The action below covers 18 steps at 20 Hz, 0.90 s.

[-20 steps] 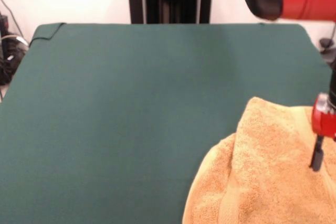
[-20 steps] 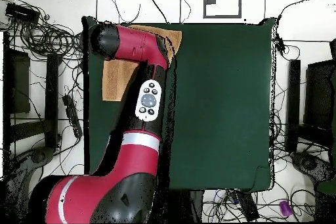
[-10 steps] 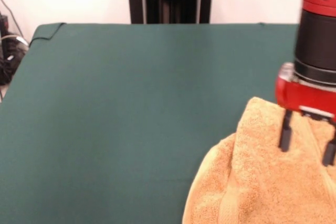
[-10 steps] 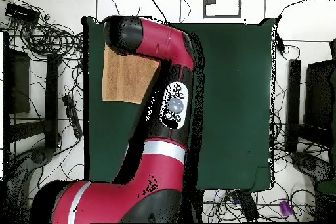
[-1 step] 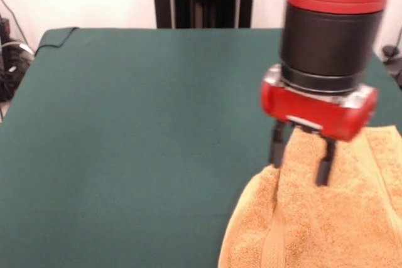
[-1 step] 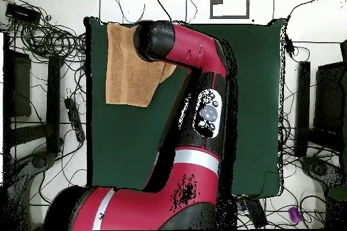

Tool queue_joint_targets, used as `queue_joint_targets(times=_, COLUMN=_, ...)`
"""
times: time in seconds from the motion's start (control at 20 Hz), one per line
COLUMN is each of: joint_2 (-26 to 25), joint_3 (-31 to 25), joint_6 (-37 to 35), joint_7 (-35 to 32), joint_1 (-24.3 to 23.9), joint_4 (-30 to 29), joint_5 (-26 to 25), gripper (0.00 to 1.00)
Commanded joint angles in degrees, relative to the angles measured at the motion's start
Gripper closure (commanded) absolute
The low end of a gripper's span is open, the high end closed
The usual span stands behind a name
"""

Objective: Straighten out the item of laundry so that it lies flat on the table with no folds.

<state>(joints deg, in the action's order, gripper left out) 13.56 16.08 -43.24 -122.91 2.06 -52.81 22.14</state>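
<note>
Towel, orange-tan terry, lies at one corner of the green table, its cloth running out of the front view at the bottom and right, while a broad bare stretch of table spreads away from it on the left. Read across the front view, the towel's left margin comes first: a rounded, doubled-over edge that bulges up from the table, with a flat woven band running down beside it. Next comes a raised ridge of pile climbing to a peak, and over that peak hangs the gripper, its two dark fingers spread apart with nothing between them, one on either side of the ridge's upper edge and well above the cloth. From above, the towel shows as an oblong against the table's corner with one side cut off at a slant under the arm, which suggests a layer folded over. It should handle as a light, limp thing: soft, grippy rather than slick, not fragile, and sure to sag and drag rather than hold shape. A pinch on the raised ridge or on the doubled edge looks best, taking only the upper layer, then drawing it out toward the bare table so the fold opens
</note>
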Motion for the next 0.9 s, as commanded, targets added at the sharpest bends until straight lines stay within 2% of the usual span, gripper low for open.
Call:
queue_joint_targets(times=0.05, joint_2=0.7, joint_3=-11.0, joint_6=-0.5, joint_7=13.1, joint_1=-0.9, joint_4=-12.9, joint_5=-5.7, gripper=0.0)
queue_joint_targets(times=0.4, joint_2=1.4, joint_3=-13.1, joint_6=-2.0, joint_7=12.8, joint_1=-2.3, joint_4=-13.1, joint_5=-9.7, gripper=0.0)
queue_joint_targets(times=0.9, joint_2=0.9, joint_3=-18.4, joint_6=2.3, joint_7=9.7, joint_1=-5.1, joint_4=-14.9, joint_5=-14.1, gripper=0.0)
